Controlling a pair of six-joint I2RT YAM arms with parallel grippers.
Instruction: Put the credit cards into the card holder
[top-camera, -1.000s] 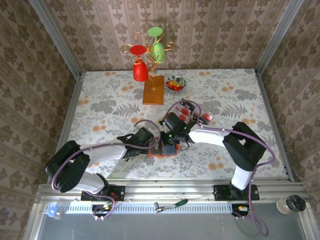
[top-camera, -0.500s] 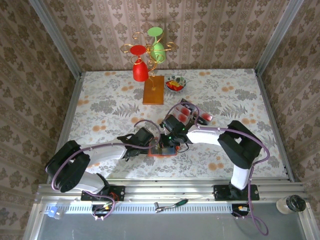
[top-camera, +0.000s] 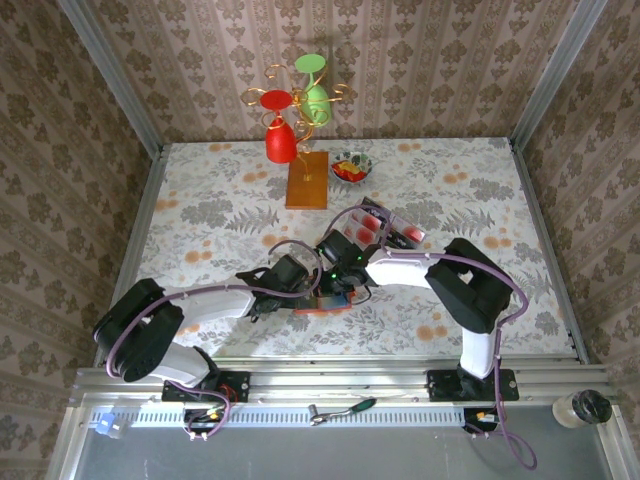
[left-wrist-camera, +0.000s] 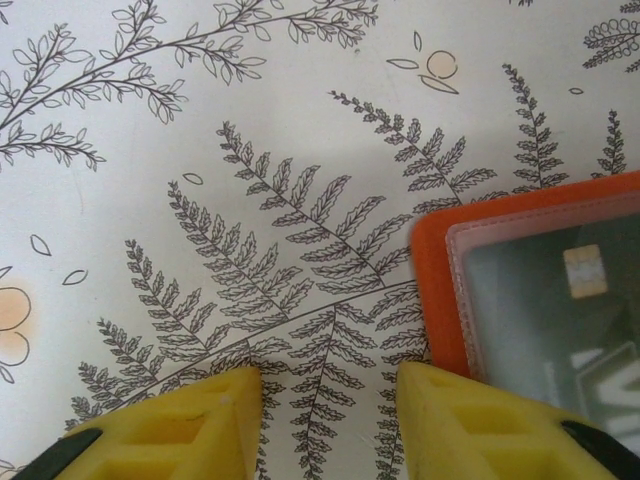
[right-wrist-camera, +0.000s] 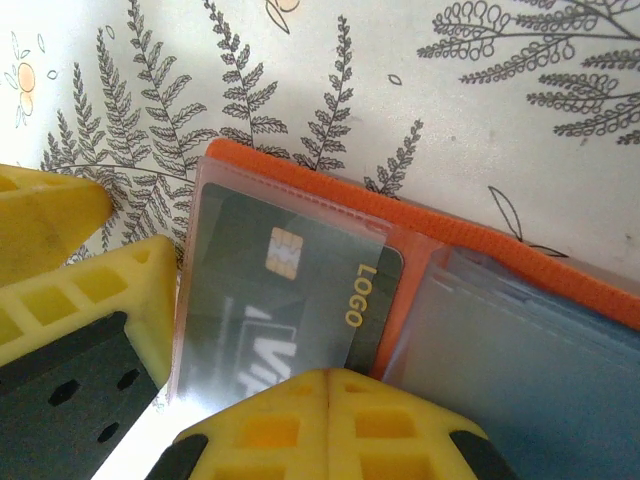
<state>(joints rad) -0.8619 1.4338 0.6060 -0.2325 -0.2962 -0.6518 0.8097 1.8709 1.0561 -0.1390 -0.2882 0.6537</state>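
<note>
- Both arms meet over one spot on the table (top-camera: 200, 220), in the lower middle of the overhead picture. The table wears a cloth printed with ferns and flowers.
- The left claw (left-wrist-camera: 328, 392) reaches in from the left and sits low over the cloth. Its yellow fingers (left-wrist-camera: 170, 430) stand partly apart with only bare cloth in the gap, so it has hold of nothing.
- At the lower right of the left wrist view, its right-hand finger lies over the near corner of the card holder (left-wrist-camera: 432, 300). In the right wrist view that finger rests against the left edge of the holder's clear pocket.
- The card holder lies open and flat on the table, just right of the left claw, with a bright orange rim around see-through pockets.
- A dark card (right-wrist-camera: 300, 290) with a gold chip and the yellow word LOGO sits in the left pocket. Its right end looks to reach just past the pocket's edge, toward the orange fold.
- The right claw (right-wrist-camera: 330, 385) sits at the bottom middle of its own view. Its fingers are pressed together with no gap, and the tips are at the card's near edge. We cannot tell whether they touch it.
- Further right and higher in the overhead picture, a clear tray (top-camera: 400, 232) holds red cards (top-camera: 368, 228), apart from the holder.
</note>
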